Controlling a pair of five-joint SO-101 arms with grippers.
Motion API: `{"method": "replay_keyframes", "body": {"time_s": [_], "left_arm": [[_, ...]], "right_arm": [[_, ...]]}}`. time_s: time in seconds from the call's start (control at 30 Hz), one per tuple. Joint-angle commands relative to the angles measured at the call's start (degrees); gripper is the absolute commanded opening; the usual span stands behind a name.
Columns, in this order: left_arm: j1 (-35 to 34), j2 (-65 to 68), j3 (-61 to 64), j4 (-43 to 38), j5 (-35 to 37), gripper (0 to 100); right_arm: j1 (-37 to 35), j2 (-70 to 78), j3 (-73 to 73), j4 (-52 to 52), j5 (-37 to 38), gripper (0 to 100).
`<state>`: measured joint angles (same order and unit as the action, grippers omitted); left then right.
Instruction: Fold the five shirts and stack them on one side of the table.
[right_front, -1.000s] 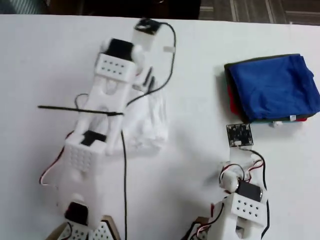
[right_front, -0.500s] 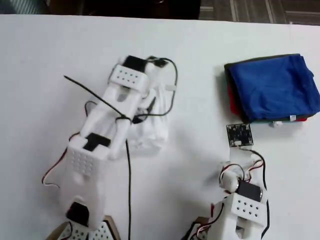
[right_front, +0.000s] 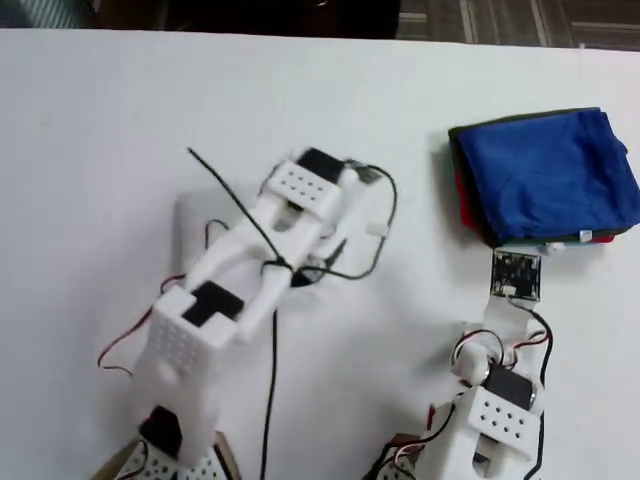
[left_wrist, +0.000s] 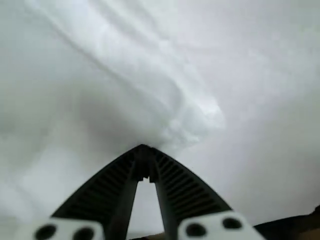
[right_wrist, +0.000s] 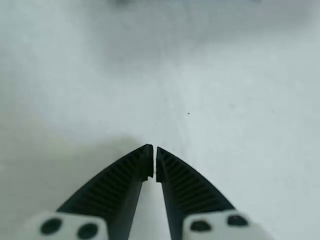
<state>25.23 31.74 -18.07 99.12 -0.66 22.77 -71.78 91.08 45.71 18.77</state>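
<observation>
White laminate makes up the desk, the largest thing in sight, and it lies under both sets of jaws.

Next in size is the left arm, stretched out over the middle of the desk. A thin black cable runs back along it.

The stack of folded shirts sits well off to the right side of the left jaws, with bare desk between them. It lies just ahead of the right jaws, close but not touching. A blue shirt is on top, and red, green and dark edges show beneath it.

The white shirt lies rumpled directly in front of the left jaws, its soft ridges running away from them. One bunched fold comes right down to their tips.

The right arm is folded close to the near edge of the desk, with its wrist turned towards the stack.

The left jaws are pressed together at the tips. They hold nothing, and the white shirt lies beneath and ahead of them.

The right jaws are also pressed together, with only a hairline slit between the ribbed faces. They hold nothing. Plain desk lies under and ahead of them, and a shadow falls around their tips.
</observation>
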Motion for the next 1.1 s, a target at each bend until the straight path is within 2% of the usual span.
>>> {"method": "replay_keyframes", "body": {"time_s": [0.0,0.13,0.3,0.57,0.7,0.8,1.07], "left_arm": [[3.3,-4.0,-2.9,1.8,0.4,3],[2.9,-4.1,-7.0,2.9,0.3,3],[-1.9,-4.1,-11.9,3.2,0.3,3],[-14.9,-3.4,-18.9,2.5,0.5,3],[-23.7,-3.3,-16.9,-4.5,0.5,3],[-28.0,-3.3,-11.7,-13.3,0.4,3],[-28.7,-3.3,5.2,-32.5,0.1,3]], "right_arm": [[0.5,-1.4,-1.6,-1.0,-0.5,2.0],[0.5,-1.4,-1.6,-1.0,-0.5,2.0],[0.5,-1.4,-1.6,-1.0,-0.5,2.0],[0.4,-1.4,-1.6,-1.0,-0.5,2.0],[0.4,-1.4,-1.6,-1.0,-0.5,2.0],[0.4,-1.4,-1.6,-1.0,-0.5,2.0],[0.4,-1.4,-1.6,-1.0,-0.5,2.0]]}}
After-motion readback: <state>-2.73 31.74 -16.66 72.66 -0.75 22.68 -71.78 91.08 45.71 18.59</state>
